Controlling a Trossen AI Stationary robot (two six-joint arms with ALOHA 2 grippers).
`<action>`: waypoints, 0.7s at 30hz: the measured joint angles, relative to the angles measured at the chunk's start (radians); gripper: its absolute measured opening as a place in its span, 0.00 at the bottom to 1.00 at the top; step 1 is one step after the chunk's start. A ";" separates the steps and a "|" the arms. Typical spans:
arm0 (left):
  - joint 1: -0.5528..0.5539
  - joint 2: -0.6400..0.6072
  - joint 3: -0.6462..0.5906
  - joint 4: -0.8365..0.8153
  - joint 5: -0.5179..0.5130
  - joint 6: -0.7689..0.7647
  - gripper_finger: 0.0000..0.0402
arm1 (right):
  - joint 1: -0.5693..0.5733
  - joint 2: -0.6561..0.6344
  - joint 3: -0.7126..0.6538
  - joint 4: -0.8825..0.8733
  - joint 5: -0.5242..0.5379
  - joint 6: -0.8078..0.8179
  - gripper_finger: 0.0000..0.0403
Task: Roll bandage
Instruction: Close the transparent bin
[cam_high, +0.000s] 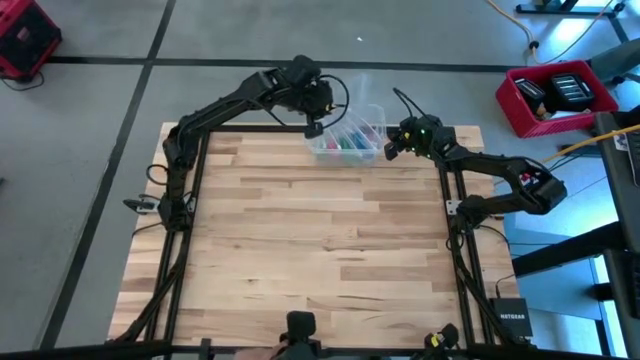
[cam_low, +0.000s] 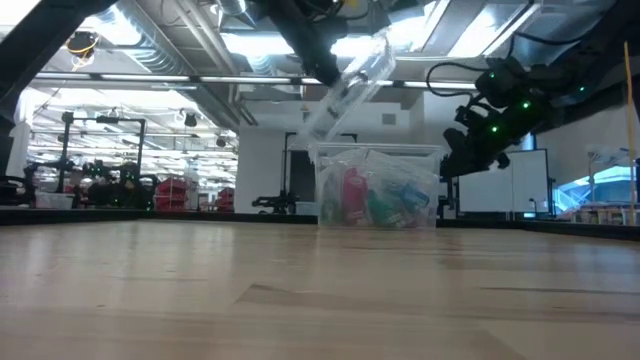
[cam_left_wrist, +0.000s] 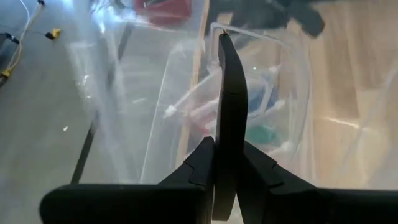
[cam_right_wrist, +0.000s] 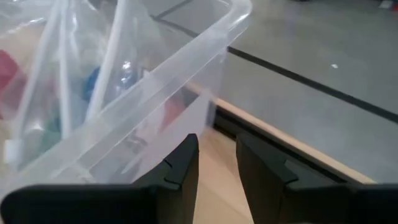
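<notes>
Left gripper (cam_high: 314, 128) sits over the back edge of the table (cam_high: 300, 250), fingers pinched together on the clear lid (cam_low: 350, 85) of the plastic box (cam_high: 347, 140), holding it up at a tilt. Box has coloured stuff inside; a blue bit might be the bandage (cam_right_wrist: 93, 81), can't really tell. Right gripper (cam_right_wrist: 216, 163) hangs just beside the box, fingers slightly apart, holding nothing.

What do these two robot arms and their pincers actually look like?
Both arms are black and jointed, rising from dark frames at the table's sides, with thin black cables looping along them. The right arm shows small green lights near its wrist. The left gripper has flat, slim black fingers; the right gripper has two blocky black fingers.
</notes>
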 joint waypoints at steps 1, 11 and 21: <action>-0.003 0.000 0.000 0.011 0.000 -0.015 0.09 | 0.000 0.003 0.000 0.002 -0.008 0.004 0.27; -0.048 0.003 0.011 -0.020 -0.251 0.060 0.09 | 0.000 0.005 0.000 0.006 -0.061 0.007 0.27; -0.031 -0.006 0.025 -0.083 -0.219 -0.012 0.09 | 0.000 0.006 0.000 0.006 -0.068 0.007 0.27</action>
